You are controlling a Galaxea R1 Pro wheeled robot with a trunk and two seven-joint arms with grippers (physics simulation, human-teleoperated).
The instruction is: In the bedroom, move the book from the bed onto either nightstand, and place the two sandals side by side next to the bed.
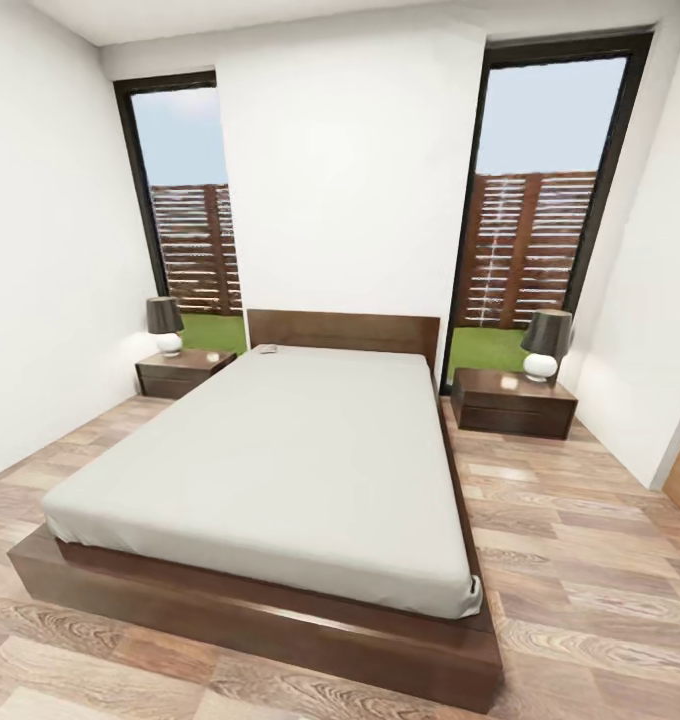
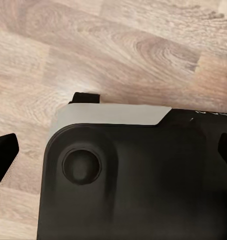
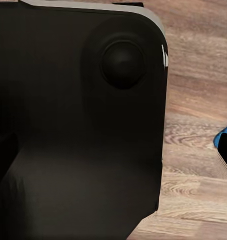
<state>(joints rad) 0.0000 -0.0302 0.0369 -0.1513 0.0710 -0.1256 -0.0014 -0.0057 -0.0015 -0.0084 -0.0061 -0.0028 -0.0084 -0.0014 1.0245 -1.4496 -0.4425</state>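
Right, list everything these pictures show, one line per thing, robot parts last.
bed: one, dark-brown frame, white mattress, lighter brown headboard, middle of the room.
book: one, small and greyish, on the mattress at the head end, left corner; cover too small to read.
nightstands: two, dark brown, one left of the bed, one right of it.
lamps: two, white base, dark shade, one on each nightstand.
windows: two, tall, dark-framed, left and right of the headboard wall, onto grass and a slatted fence.
floor: wood planks, grey-brown.
blue object: one sliver at the right wrist picture's edge, on the floor; cannot identify it.
robot body: black panel in the left wrist view and the right wrist view.
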